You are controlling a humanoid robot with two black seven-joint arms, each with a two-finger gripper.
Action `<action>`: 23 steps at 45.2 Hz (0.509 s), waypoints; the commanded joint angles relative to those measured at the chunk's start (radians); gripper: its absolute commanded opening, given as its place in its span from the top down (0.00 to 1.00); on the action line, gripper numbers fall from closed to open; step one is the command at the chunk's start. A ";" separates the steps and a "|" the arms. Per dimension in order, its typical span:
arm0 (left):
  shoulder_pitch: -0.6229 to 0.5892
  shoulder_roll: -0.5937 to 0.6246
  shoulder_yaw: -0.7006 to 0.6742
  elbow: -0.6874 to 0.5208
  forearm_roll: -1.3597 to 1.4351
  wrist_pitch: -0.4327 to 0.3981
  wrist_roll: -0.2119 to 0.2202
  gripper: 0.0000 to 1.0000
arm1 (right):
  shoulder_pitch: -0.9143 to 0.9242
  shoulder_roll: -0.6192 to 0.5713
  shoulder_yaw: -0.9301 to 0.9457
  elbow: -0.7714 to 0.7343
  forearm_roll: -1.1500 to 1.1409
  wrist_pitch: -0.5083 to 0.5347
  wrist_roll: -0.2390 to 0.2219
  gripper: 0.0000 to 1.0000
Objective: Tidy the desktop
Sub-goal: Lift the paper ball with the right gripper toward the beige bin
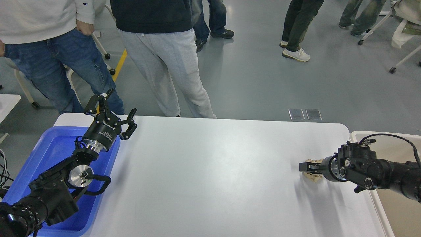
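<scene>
Desktop (210, 171) fills the middle, white and wide, with a blue tray (49, 154) at its left end and a beige bin (394, 204) at its right. My left claw (111, 110) hangs spread above the tray's far corner. My right claw (309, 168) is pinching a small tan object (312, 175) near the desktop's right edge.

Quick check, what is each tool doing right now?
Left tool: open, empty, raised over the blue tray's far edge.
Right tool: closed on a small beige object at the desktop.
</scene>
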 commanded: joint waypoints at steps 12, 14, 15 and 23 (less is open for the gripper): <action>0.000 0.000 0.000 0.000 0.000 0.000 0.000 0.00 | -0.031 0.032 -0.003 -0.086 0.001 -0.001 0.060 0.48; 0.000 0.000 0.000 0.000 0.000 0.000 0.000 0.00 | -0.031 0.032 -0.003 -0.097 0.001 -0.001 0.061 0.59; 0.000 0.000 0.000 0.000 0.000 0.000 0.000 0.00 | -0.033 0.032 -0.003 -0.098 0.002 -0.001 0.063 0.82; 0.000 -0.001 0.000 0.000 0.000 0.000 0.000 0.00 | -0.040 0.031 0.002 -0.098 0.005 -0.003 0.089 1.00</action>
